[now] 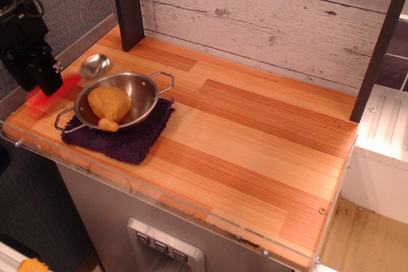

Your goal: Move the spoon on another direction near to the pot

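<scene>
The spoon (94, 66), with a silver bowl and a red handle, hangs low over the left end of the wooden table, just left of and behind the pot. Its bowl points toward the back right, and its red handle end looks blurred. My black gripper (50, 85) is shut on the red handle at the table's left edge. The pot (144, 88), a shallow steel bowl with two wire loop handles, sits on a dark purple cloth (127, 141) and holds a yellow food piece (108, 104).
A dark upright post (127, 4) stands at the back left, and another (379, 49) at the right. A whitewashed plank wall (268, 17) closes the back. A clear plastic lip (191, 205) runs along the front edge. Bare wood tabletop (255, 138) lies right of the pot.
</scene>
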Motion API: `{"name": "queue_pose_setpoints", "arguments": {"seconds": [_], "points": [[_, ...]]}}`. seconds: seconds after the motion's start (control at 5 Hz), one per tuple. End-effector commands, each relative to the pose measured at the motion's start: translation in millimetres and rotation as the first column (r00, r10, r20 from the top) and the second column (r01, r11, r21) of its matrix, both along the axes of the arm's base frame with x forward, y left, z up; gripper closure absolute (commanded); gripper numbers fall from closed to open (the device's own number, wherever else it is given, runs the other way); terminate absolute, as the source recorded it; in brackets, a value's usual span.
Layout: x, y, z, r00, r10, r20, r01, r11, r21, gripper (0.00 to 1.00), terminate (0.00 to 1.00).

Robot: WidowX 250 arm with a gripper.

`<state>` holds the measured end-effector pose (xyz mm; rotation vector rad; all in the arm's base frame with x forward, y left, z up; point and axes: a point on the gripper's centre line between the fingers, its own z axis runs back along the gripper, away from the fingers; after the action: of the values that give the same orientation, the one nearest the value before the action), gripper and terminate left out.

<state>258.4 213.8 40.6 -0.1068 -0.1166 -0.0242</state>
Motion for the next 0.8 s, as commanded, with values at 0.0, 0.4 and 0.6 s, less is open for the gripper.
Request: {"name": "queue_pose_setpoints", "arguments": {"seconds": [0.0, 0.4, 0.6], "points": [[-0.4, -9.5, 23.0, 1.000, 0.001, -0.004, -0.001, 1.000, 0.025, 0.00, 0.00], [0.5, -82.4, 119.1, 0.993, 0.050, 0.104, -0.071, 0.975, 0.212, 0.00, 0.00], [26.9, -128.8, 136.8, 0.995, 0.070, 0.068, -0.080, 0.985, 0.153, 0.00, 0.00]]}}
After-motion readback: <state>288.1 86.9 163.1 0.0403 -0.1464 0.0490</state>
